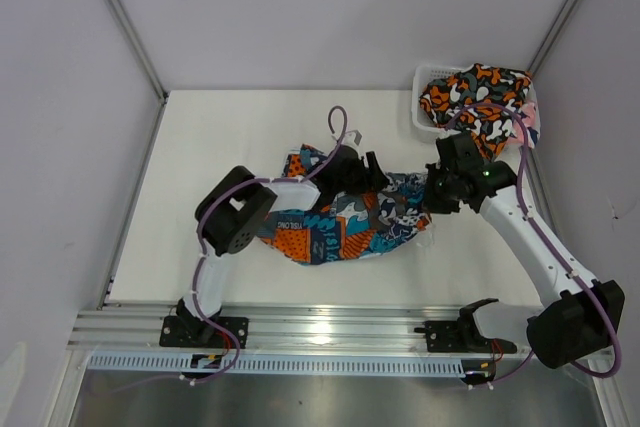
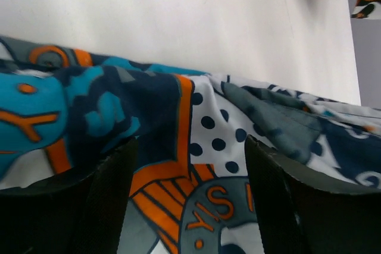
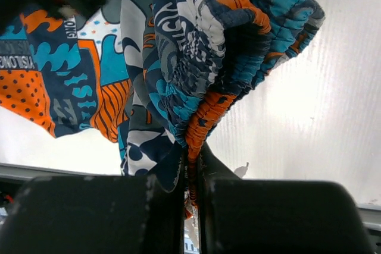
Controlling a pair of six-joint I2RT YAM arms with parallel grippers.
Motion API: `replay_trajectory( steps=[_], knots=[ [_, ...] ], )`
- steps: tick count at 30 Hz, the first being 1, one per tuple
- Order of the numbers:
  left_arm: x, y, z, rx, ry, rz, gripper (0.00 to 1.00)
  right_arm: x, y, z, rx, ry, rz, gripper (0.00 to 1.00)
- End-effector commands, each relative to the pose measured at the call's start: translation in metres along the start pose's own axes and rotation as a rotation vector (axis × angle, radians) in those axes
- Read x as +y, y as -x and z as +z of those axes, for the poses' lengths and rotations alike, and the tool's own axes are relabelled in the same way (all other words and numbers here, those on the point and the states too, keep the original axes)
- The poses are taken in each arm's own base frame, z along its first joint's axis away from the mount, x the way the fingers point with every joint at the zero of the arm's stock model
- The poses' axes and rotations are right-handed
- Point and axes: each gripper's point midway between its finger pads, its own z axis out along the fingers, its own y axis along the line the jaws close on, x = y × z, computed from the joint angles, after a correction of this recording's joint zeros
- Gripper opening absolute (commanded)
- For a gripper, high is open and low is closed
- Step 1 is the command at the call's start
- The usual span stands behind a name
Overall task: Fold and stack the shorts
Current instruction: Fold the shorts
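We have the patchwork shorts (image 1: 345, 232) lying crumpled in the middle of the table (image 1: 220, 137), between our arms. Our right gripper (image 3: 193, 168) is clamped on the waistband (image 3: 205, 117), lifting that end. Our left gripper (image 2: 187, 171) sits low over the cloth, jaws apart, holding nothing. The right's pinch looks thin, so a hard pull may slip the elastic free. If the left catches only one layer, the fold may skew. The camouflage shorts (image 1: 470, 87) sit in the basket (image 1: 418, 117).
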Motion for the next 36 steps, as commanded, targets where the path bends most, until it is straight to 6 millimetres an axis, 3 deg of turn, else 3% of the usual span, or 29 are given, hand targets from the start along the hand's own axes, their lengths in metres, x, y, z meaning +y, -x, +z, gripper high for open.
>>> replay_trajectory(
  steps=[1, 2, 5, 6, 7, 10, 11, 12, 13, 14, 16, 17, 19, 22, 23, 24, 27, 28, 36],
  knots=[
    [-0.056, 0.066, -0.038, -0.103, -0.093, 0.042, 0.77, -0.013, 0.002, -0.006, -0.021, -0.065, -0.023, 0.00],
    [-0.069, 0.079, -0.055, -0.128, -0.122, 0.050, 0.78, -0.015, 0.003, -0.006, -0.023, -0.074, -0.023, 0.00],
    [-0.064, 0.087, -0.080, -0.125, -0.120, 0.059, 0.80, -0.024, 0.005, -0.009, -0.019, -0.123, -0.024, 0.00],
    [-0.067, 0.103, -0.099, -0.158, -0.132, 0.061, 0.81, -0.027, 0.007, -0.009, -0.017, -0.139, -0.034, 0.00],
    [-0.050, 0.093, -0.105, -0.137, -0.102, 0.061, 0.83, -0.030, 0.011, -0.013, -0.016, -0.153, -0.032, 0.00],
    [-0.028, 0.106, -0.142, -0.180, -0.068, 0.069, 0.84, -0.037, 0.015, -0.020, 0.007, -0.200, -0.053, 0.00],
    [-0.002, 0.087, -0.147, -0.148, -0.016, 0.062, 0.84, -0.035, 0.024, -0.025, -0.011, -0.201, -0.056, 0.00],
    [0.013, 0.092, -0.156, -0.164, 0.028, 0.054, 0.85, -0.033, 0.026, -0.025, 0.002, -0.203, -0.065, 0.00],
    [0.012, 0.101, -0.173, -0.203, 0.029, 0.071, 0.87, -0.031, 0.026, -0.027, 0.015, -0.196, -0.079, 0.00],
    [0.036, 0.080, -0.178, -0.165, 0.083, 0.066, 0.87, -0.024, 0.033, -0.031, 0.000, -0.175, -0.090, 0.00],
    [0.048, 0.085, -0.196, -0.205, 0.119, 0.071, 0.89, -0.014, 0.037, -0.029, 0.011, -0.138, -0.104, 0.00],
    [0.068, 0.065, -0.199, -0.171, 0.162, 0.064, 0.89, -0.006, 0.041, -0.032, -0.001, -0.118, -0.114, 0.00],
    [0.075, 0.060, -0.210, -0.176, 0.183, 0.074, 0.89, 0.003, 0.047, -0.031, -0.004, -0.099, -0.121, 0.01],
    [0.110, 0.030, -0.219, -0.137, 0.264, 0.064, 0.89, 0.013, 0.047, -0.027, 0.012, -0.098, -0.140, 0.01],
    [0.113, 0.029, -0.224, -0.143, 0.268, 0.063, 0.89, 0.016, 0.048, -0.027, 0.014, -0.091, -0.147, 0.01],
    [0.124, 0.014, -0.227, -0.116, 0.291, 0.060, 0.89, 0.021, 0.049, -0.028, 0.007, -0.084, -0.154, 0.01],
    [0.130, 0.006, -0.233, -0.115, 0.304, 0.060, 0.89, 0.029, 0.053, -0.027, 0.003, -0.068, -0.158, 0.01],
    [0.139, -0.006, -0.235, -0.095, 0.320, 0.056, 0.89, 0.034, 0.053, -0.025, 0.005, -0.057, -0.164, 0.01],
    [0.152, -0.037, -0.239, -0.052, 0.311, 0.025, 0.86, 0.089, 0.056, -0.017, -0.014, 0.070, -0.179, 0.00]
  ],
)
